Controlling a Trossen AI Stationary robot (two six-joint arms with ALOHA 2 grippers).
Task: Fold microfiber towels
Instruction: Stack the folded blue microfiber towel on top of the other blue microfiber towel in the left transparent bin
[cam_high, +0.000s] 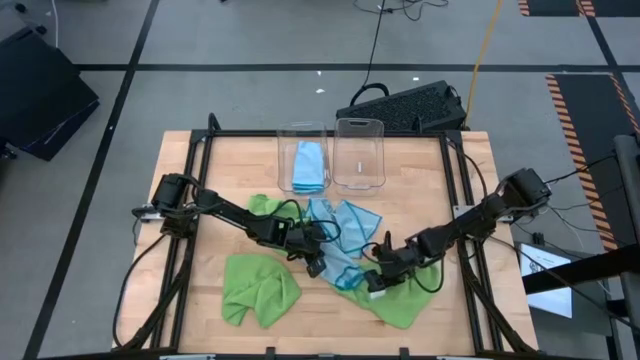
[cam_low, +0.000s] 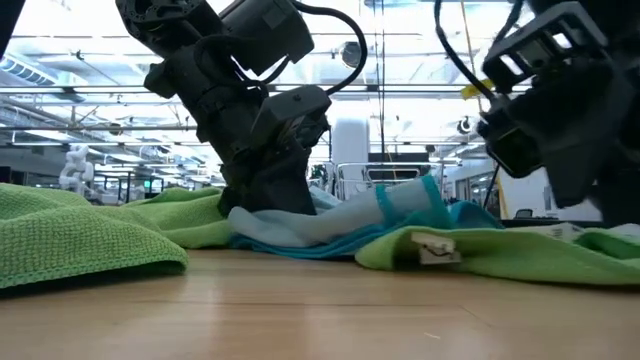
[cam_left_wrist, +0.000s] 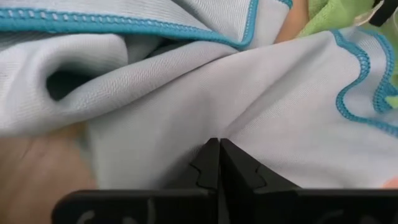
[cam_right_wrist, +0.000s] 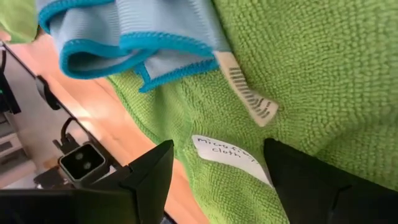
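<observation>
A crumpled light blue towel (cam_high: 343, 235) lies at the table's middle, with my left gripper (cam_high: 317, 262) shut on its near left part. One lime green towel (cam_high: 408, 300) lies at the near right, partly under the blue one. My right gripper (cam_right_wrist: 217, 180) hangs open just above it. Its fingers stand either side of a white label (cam_right_wrist: 224, 153) and touch nothing. A second green towel (cam_high: 258, 290) lies bunched at the near left. A third (cam_high: 266, 205) lies behind my left arm. My left gripper has a raised fold of the light blue towel (cam_left_wrist: 217, 127) at its shut fingertips. Creases in the cloth run together there. The fingers slant down from the table's left side. The towel (cam_low: 330, 225) lies slack on the table and on the green towel around it.
Two clear bins stand at the far middle. The left one (cam_high: 305, 130) holds a folded blue towel (cam_high: 310, 165). The right one is (cam_high: 359, 150). A black case (cam_high: 405, 105) lies beyond the far edge. Bare wood shows along the near edge (cam_low: 320, 310).
</observation>
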